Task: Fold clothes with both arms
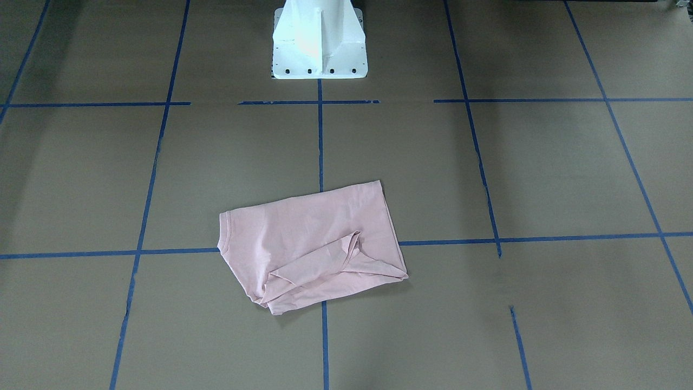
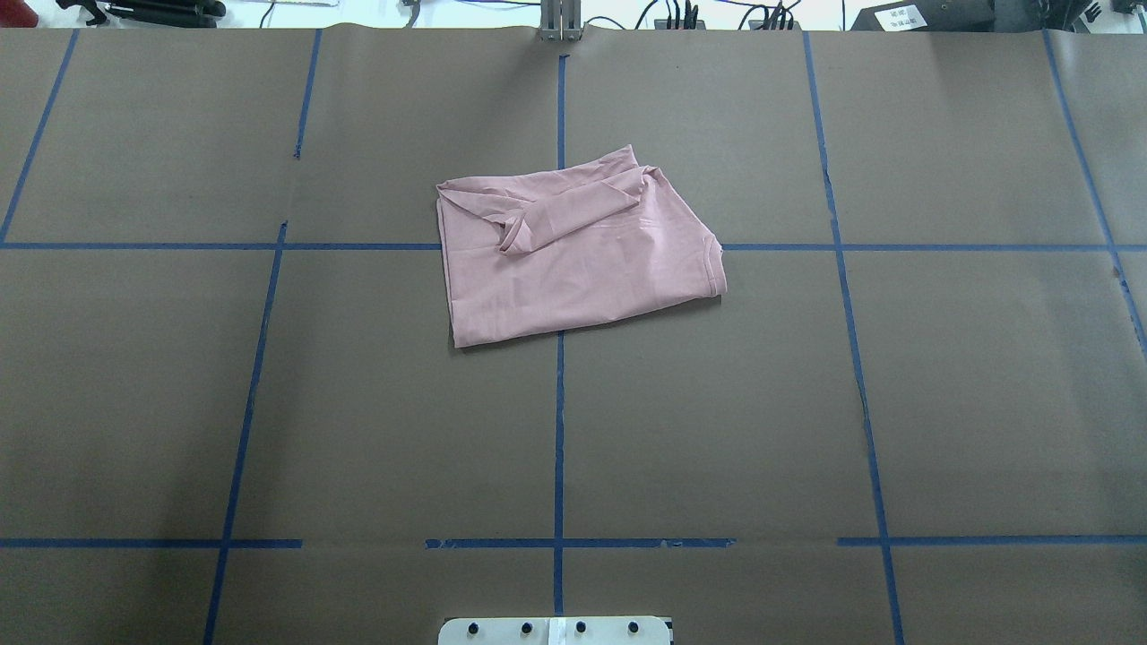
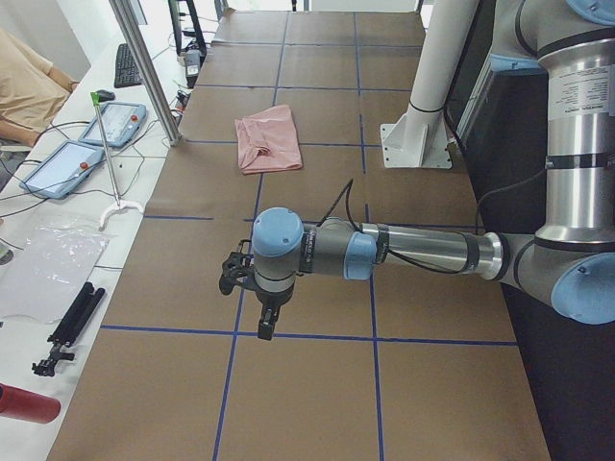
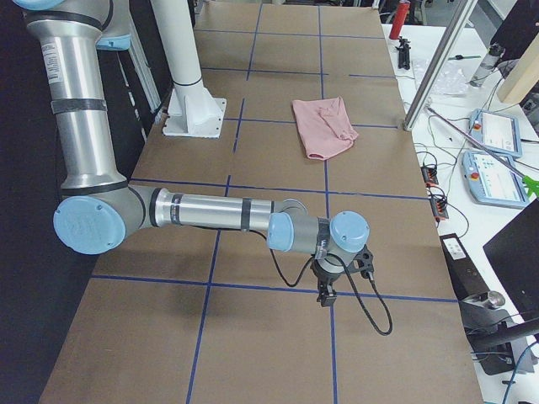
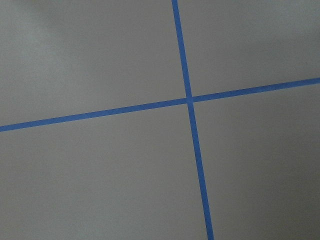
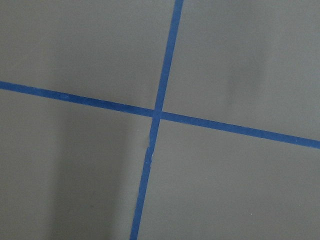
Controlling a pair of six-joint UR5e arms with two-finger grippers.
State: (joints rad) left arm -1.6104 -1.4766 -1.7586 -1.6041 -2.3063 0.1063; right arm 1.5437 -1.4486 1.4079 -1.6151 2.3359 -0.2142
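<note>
The counter point(image 2: 358, 403) is covered in brown paper and marked into squares by blue tape lines point(image 2: 559, 430). The pale pink T-shirt point(image 2: 573, 260) is found lying flat on the centre line, on the side far from the white pedestal base point(image 1: 318, 43), across a crossing of the tape. It is roughly folded with the plain side up. One flap is laid slantwise across its far part, and a ribbed edge is seen at its end toward the robot's right. Bare counter is seen on every side of the shirt, out to the far edge, where cables are ranged. The left arm point(image 3: 413, 252) is stretched level over the counter's left end, well apart from the shirt. The left hand point(image 3: 264, 331) is pointed down above a tape crossing. The right arm point(image 4: 202, 210) is set likewise at the right end, with the right hand point(image 4: 324, 296) turned down above a tape line. Both hands are shown in the side views only, so it cannot be told whether the fingers are apart or together. Only tape crossings on bare paper are shown by the wrist cameras.
</note>
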